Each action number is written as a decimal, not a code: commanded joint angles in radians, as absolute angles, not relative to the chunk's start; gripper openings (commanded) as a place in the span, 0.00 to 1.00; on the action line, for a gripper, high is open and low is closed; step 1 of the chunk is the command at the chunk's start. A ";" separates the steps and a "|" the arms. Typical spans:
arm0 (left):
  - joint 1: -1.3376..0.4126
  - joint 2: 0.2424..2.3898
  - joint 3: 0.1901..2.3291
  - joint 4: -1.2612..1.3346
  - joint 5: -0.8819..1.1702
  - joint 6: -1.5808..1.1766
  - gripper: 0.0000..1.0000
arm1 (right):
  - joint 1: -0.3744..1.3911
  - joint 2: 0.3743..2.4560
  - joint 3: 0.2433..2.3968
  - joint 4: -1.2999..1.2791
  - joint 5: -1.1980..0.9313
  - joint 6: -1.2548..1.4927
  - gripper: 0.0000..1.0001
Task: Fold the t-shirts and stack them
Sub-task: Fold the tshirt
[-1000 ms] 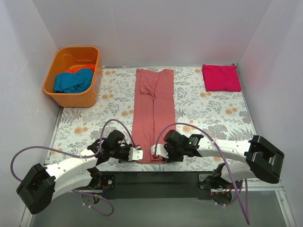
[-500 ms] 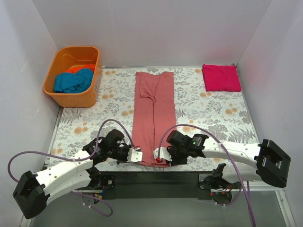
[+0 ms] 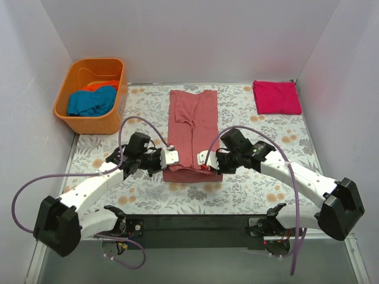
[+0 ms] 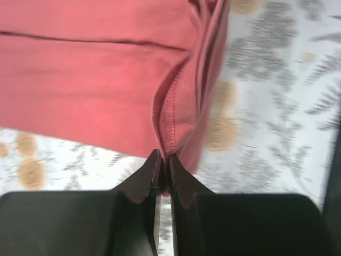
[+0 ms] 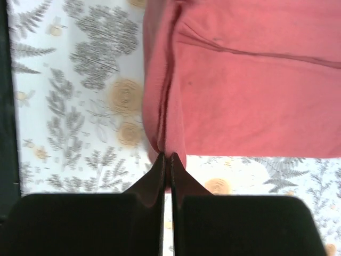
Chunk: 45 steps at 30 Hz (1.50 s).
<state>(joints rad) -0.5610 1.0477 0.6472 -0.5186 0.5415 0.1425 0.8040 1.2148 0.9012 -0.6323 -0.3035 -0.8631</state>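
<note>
The brick-red t-shirt (image 3: 193, 121) lies as a long narrow strip down the middle of the floral table, its near end lifted and doubled over. My left gripper (image 3: 172, 156) is shut on the shirt's near left corner (image 4: 171, 122); in the left wrist view the gripper (image 4: 164, 156) pinches the hem. My right gripper (image 3: 204, 161) is shut on the near right corner; in the right wrist view that gripper (image 5: 167, 156) clamps the bunched red cloth (image 5: 250, 90). A folded magenta t-shirt (image 3: 276, 97) rests at the back right. Teal (image 3: 92, 101) and orange (image 3: 100, 85) t-shirts lie in the tub.
An orange plastic tub (image 3: 71, 110) stands at the back left corner. The floral tablecloth (image 3: 260, 142) covers the table between grey walls. A black rail (image 3: 195, 223) runs along the near edge by the arm bases, with purple cables looping off both arms.
Both grippers closed on the red shirt's near corners at the table's front edge and have carried them away from the bases, folding the near end over the strip.
</note>
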 commanded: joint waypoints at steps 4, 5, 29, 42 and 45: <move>-0.384 1.335 0.831 -0.321 0.626 0.218 0.00 | 0.637 1.385 1.038 -0.600 -0.325 -1.074 0.01; -0.358 1.366 0.871 -0.290 0.629 0.230 0.00 | 0.621 1.409 1.064 -0.597 -0.327 -1.098 0.01; -0.232 1.960 1.321 -0.181 0.635 0.319 0.00 | 0.416 1.994 1.592 -0.566 -0.354 -1.252 0.01; -0.186 1.938 1.503 -0.176 0.580 0.046 0.46 | 0.379 1.965 1.715 -0.520 -0.265 -1.105 0.53; -0.166 1.858 1.487 -0.258 0.623 0.005 0.46 | 0.367 1.890 1.712 -0.570 -0.288 -1.059 0.53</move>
